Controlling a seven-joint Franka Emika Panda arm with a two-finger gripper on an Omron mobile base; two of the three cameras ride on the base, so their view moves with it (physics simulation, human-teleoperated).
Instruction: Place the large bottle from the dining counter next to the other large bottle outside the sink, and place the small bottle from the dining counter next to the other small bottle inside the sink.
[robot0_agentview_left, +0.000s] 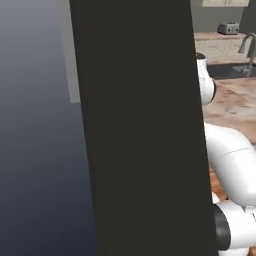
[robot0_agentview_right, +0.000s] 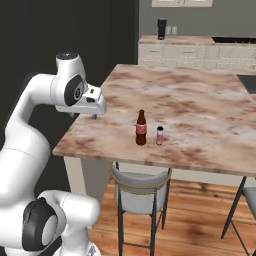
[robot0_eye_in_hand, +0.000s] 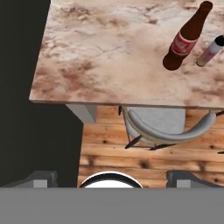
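Both bottles stood on the dining counter (robot0_agentview_right: 190, 107), near its front edge and close to the left corner. The large bottle (robot0_agentview_right: 141, 128) was dark brown with a red label, and it stood upright. The small bottle (robot0_agentview_right: 159, 135) was pale with a dark cap and pink at the bottom. It stood just beside the large bottle, on its right, and the two did not touch. A stool (robot0_agentview_right: 140, 192) with a grey seat was tucked under the counter, right below them.

The gripper (robot0_agentview_right: 94, 116) hung over the floor in front of the left end of the counter, near its left edge, and to the left of the bottles. It held nothing. In the hand view its two dark tips sat far apart at the bottom, so it looked wide open.

The sink (robot0_agentview_left: 231, 70) and its faucet (robot0_agentview_left: 247, 50) were far away, on the other side of the counter, seen in the left base view. A big dark panel (robot0_agentview_left: 140, 130) hid most of that view. I could not see the other two bottles by the sink.

So I think the job had hardly started. No bottle was picked up. Both had yet to be carried over, the big one beside the sink and the little one into it.
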